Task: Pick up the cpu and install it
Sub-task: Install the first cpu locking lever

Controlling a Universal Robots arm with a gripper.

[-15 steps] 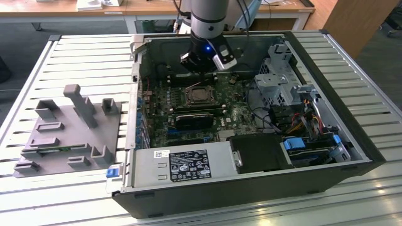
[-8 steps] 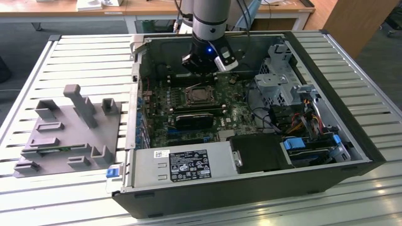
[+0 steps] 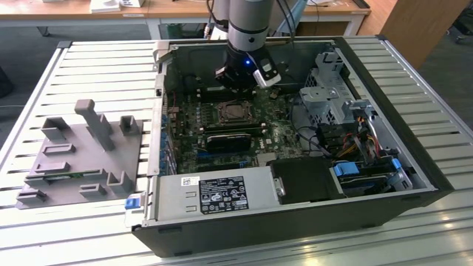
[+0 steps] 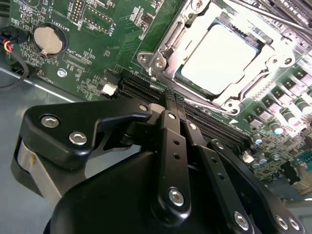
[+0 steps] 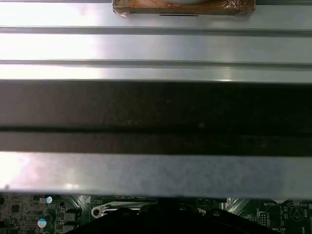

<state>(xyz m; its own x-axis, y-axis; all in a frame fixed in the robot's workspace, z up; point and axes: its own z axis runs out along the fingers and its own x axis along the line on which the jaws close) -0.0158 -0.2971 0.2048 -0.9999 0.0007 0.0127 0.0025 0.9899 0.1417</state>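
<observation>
CPU seated in socket
The silvery square cpu (image 4: pixel 225 57) lies in the metal-framed black socket (image 4: pixel 163 61); the black gripper (image 4: pixel 170 100) jaws are closed together, empty, at frame centre.

One open computer case (image 3: pixel 414 166) on one slatted table (image 3: pixel 96 61). Inside: one green motherboard (image 3: pixel 273 136), one cpu (image 4: pixel 225 57) seated in one metal-framed socket (image 4: pixel 165 61), one round coin battery (image 4: pixel 47 40), one power supply w/ label (image 3: pixel 214 194). Beside the case: one grey tray (image 3: pixel 81 160) w/ several upright posts. One arm, one gripper (image 3: pixel 238 88).
</observation>
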